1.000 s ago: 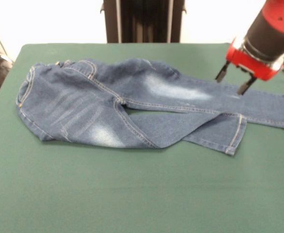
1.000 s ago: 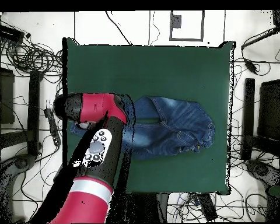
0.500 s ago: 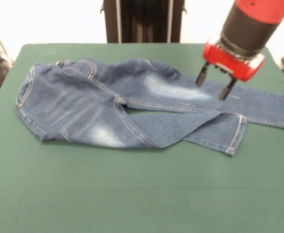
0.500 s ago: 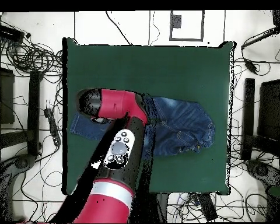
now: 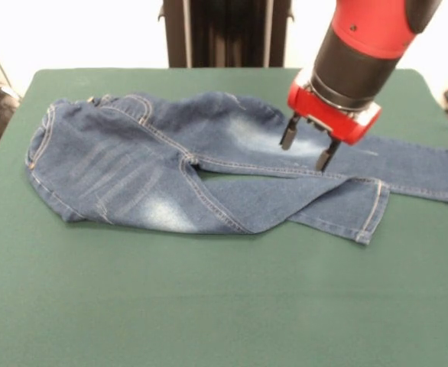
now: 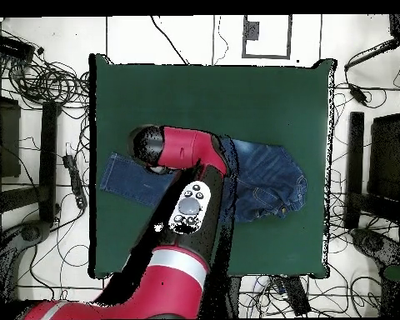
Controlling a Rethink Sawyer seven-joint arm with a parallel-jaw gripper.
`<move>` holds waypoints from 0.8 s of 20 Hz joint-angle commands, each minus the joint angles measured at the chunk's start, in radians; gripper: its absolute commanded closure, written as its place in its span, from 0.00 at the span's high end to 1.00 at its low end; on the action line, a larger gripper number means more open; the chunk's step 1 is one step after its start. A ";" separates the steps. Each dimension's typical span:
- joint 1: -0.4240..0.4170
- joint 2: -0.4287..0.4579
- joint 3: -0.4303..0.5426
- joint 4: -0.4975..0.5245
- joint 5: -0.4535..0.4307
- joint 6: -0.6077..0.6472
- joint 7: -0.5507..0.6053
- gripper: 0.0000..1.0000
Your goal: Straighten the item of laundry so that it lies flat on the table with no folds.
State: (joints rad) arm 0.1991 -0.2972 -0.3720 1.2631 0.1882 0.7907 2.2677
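Here the gripper hovers open and empty above the far leg of the jeans, whose long axis parallels the table's far edge; your folded near leg lies nearer you.

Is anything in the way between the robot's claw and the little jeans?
No, nothing visible is. The open gripper hangs right above the jeans, over the upper leg, with only air between. The green table around them shows nothing else.
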 commanded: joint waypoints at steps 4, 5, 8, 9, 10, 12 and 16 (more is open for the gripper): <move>0.006 0.049 0.127 -0.021 0.038 0.070 0.140 1.00; 0.010 0.047 0.122 -0.029 0.036 0.088 0.142 1.00; 0.012 0.043 0.118 -0.047 0.033 0.127 0.140 1.00; 0.013 0.042 0.118 -0.049 0.032 0.129 0.139 1.00; 0.010 0.040 0.121 -0.050 0.033 0.138 0.134 1.00; 0.006 0.040 0.122 -0.058 0.032 0.150 0.130 1.00; -0.006 0.034 0.135 -0.060 0.035 0.162 0.114 1.00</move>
State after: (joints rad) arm 0.1985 -0.3028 -0.3687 1.2059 0.1879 0.8482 2.2677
